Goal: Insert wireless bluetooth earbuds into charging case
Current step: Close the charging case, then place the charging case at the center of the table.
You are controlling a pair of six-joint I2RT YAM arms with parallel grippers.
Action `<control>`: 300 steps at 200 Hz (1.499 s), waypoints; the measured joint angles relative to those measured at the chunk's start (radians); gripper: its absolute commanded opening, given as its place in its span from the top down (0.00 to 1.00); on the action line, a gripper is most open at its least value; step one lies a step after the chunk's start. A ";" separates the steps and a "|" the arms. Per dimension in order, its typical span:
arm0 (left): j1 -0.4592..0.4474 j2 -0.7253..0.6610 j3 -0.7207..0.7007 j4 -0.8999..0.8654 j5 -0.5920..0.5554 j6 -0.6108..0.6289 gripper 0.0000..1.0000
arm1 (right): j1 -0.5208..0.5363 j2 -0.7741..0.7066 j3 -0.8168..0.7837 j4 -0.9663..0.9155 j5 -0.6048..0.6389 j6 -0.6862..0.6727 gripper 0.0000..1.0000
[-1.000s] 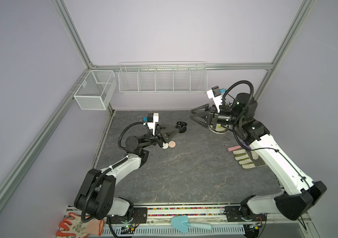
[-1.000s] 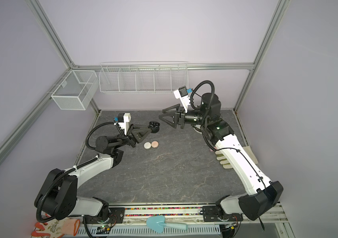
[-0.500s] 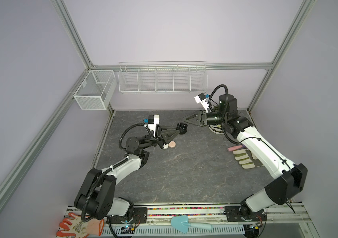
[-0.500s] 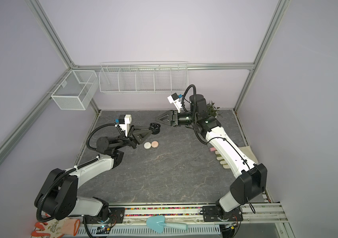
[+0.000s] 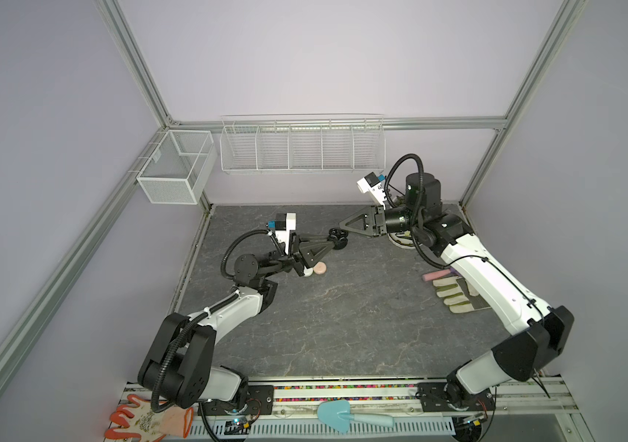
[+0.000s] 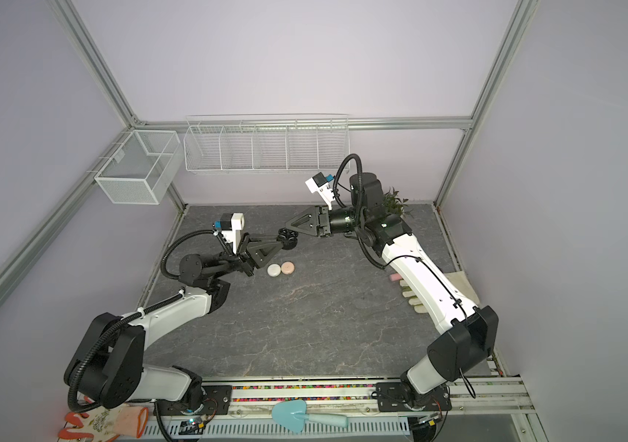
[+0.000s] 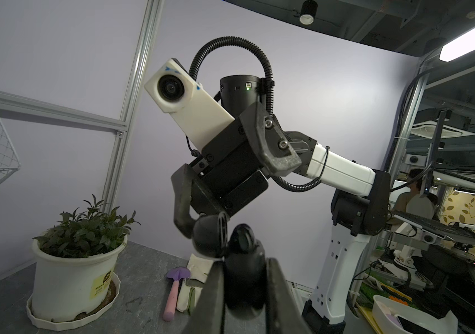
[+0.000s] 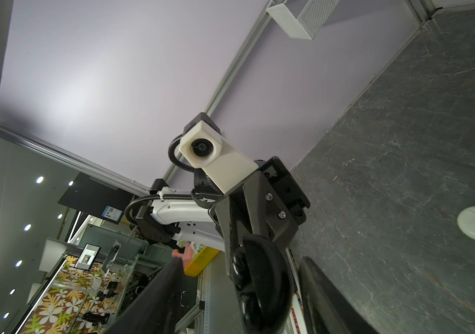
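The black case (image 6: 288,237) hangs in the air just above the middle in both top views, with its lid thrown open. It looks a small, light, hard-shelled thing of glossy plastic. I'd guess it is slippery and that its hinge won't take much twisting. Whether any earbuds sit in it I cannot tell, since black on black hides them. The left pincer (image 5: 331,242) is closed tight on the case's lower half. That seems the right place to hold it, across the sides of the base and clear of the lid. The right pincer (image 7: 235,196) stands wide apart with nothing in it, its tips just beside the case. Below and a little left of them, a white case (image 6: 274,270) and a pinkish case (image 6: 288,267) lie side by side on the grey table (image 6: 305,325).
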State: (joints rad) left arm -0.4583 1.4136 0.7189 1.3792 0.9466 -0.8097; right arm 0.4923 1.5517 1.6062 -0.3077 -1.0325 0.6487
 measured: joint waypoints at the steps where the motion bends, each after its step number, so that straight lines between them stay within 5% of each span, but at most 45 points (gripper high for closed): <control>1: 0.000 0.000 0.000 0.000 0.000 0.000 1.00 | -0.001 0.000 0.000 -0.004 0.001 0.000 0.29; 78: 0.000 0.001 -0.006 0.006 0.000 -0.002 1.00 | 0.022 0.000 0.002 -0.036 -0.032 0.008 0.40; 167: 0.008 0.029 -0.006 0.042 0.000 -0.066 1.00 | 0.026 -0.045 0.003 -0.062 0.013 -0.047 0.38; 200: 0.067 0.079 -0.080 0.034 -0.072 -0.130 1.00 | 0.021 -0.111 -0.043 -0.192 0.206 -0.219 0.32; 246: 0.296 0.264 -0.298 -0.084 -0.221 -0.224 1.00 | 0.050 -0.194 -0.356 -0.142 0.583 -0.433 0.29; 300: 0.374 0.322 -0.308 -0.337 -0.293 -0.188 1.00 | -0.007 -0.097 -0.447 -0.082 0.711 -0.535 0.28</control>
State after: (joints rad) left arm -0.0841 1.7351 0.4107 1.0424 0.6537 -0.9981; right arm 0.4854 1.4551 1.1591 -0.3897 -0.3210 0.1135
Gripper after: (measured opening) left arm 0.186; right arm 0.715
